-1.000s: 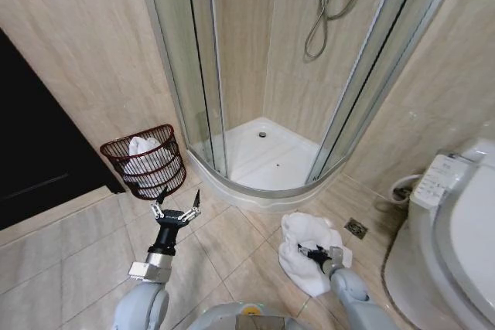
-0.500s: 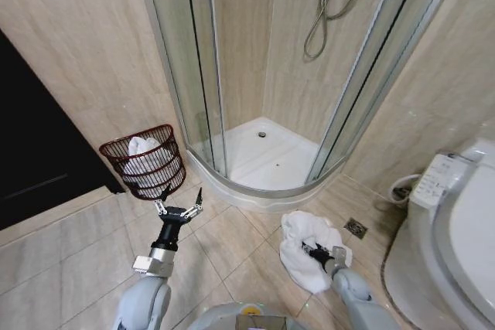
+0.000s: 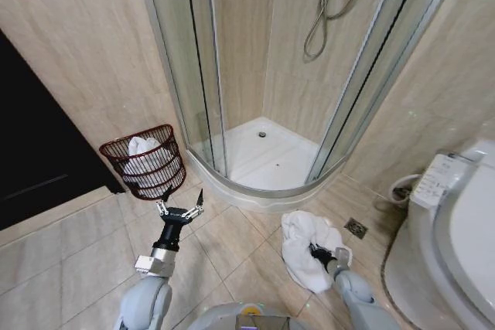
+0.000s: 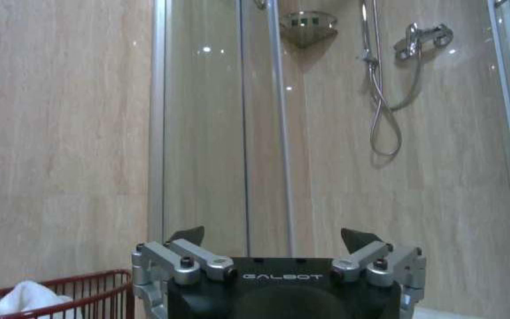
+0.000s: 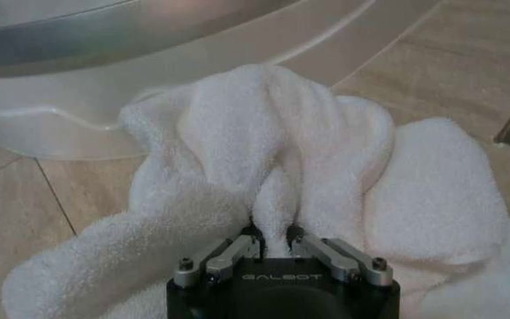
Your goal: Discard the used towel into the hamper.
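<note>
At lower right of the head view, the right gripper (image 3: 319, 253) pinches a fold of the towel (image 3: 305, 241), and a firm lift should clear the floor before carrying it to the hamper (image 3: 144, 161), while the left gripper (image 3: 179, 205) hangs spread.

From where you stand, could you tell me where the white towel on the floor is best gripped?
Grip the raised fold at the middle of the towel, coming down from above. It lies crumpled on the floor tiles, and that ridge stands up enough to pinch. The right gripper is already shut on it; the left gripper waits open near the hamper.
</note>
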